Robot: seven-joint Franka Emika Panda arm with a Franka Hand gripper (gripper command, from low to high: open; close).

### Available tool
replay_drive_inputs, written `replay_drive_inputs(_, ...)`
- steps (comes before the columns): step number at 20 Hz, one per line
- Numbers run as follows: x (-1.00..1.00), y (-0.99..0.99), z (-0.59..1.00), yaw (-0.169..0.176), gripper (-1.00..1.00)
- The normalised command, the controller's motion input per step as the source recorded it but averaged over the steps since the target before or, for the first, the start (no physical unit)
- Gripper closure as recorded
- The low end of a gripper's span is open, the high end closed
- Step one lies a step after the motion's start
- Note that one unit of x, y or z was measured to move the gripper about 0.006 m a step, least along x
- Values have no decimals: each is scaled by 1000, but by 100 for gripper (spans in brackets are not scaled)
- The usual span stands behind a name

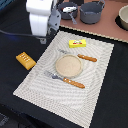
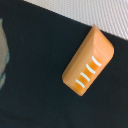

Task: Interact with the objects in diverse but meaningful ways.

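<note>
Golden bread loaf [image 1: 25, 60] lay on the dark table [image 1: 15, 20] just off the placemat [image 1: 95, 80] toward the exterior view's left, gripper [image 1: 43, 40] hovered above, we could not tell its jaws' state, butter block [image 1: 77, 43] on the mat.

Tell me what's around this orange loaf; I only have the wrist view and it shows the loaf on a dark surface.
Observer: In the exterior view the bread loaf lies off the striped placemat, on the dark table beyond the mat's edge on the exterior view's left.
Operator: What's on the mat?
Observer: A round tan plate sits mid-mat, with an orange-handled utensil on its far side and another on its near side.
Operator: Anything else yellow nearby?
Observer: A yellow butter block rests near the mat's far edge.
Operator: Is the claw open?
Observer: Can't tell; only the white arm body shows, above the mat's far corner.
</note>
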Motion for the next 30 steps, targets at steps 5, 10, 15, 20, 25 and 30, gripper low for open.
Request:
replay_drive_inputs(5, -580, -195, -513, -187, -100)
replay_drive_inputs(10, -671, -123, -587, -156, -100)
replay_drive_inputs(15, -678, -135, -548, -111, -100)
replay_drive_inputs(20, -486, -13, -302, -9, -100)
replay_drive_inputs(25, -345, 0, -294, 0, -100)
replay_drive_inputs(30, -123, 47, -277, 0, -100)
